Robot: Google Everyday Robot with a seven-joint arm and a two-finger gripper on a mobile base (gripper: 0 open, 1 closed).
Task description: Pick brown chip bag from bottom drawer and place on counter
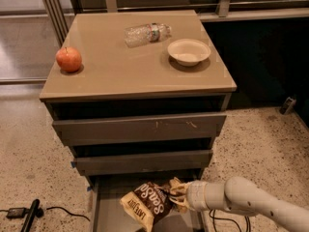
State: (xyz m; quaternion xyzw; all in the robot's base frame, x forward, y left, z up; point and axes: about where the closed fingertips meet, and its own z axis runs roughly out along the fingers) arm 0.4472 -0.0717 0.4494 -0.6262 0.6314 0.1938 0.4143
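The brown chip bag (148, 202), dark brown with tan ends and white "Sea Salt" lettering, is held tilted above the open bottom drawer (110, 215) at the foot of the grey cabinet. My gripper (175, 195) comes in from the right on a white arm and is shut on the bag's right end. The beige counter (130, 66) lies well above the bag.
On the counter lie a red apple (68, 58) at the left, a clear plastic bottle (146, 33) on its side at the back, and a cream bowl (189, 50) at the right. Two closed grey drawers (139, 128) sit above the open one. A black cable and tool (28, 214) lie on the floor.
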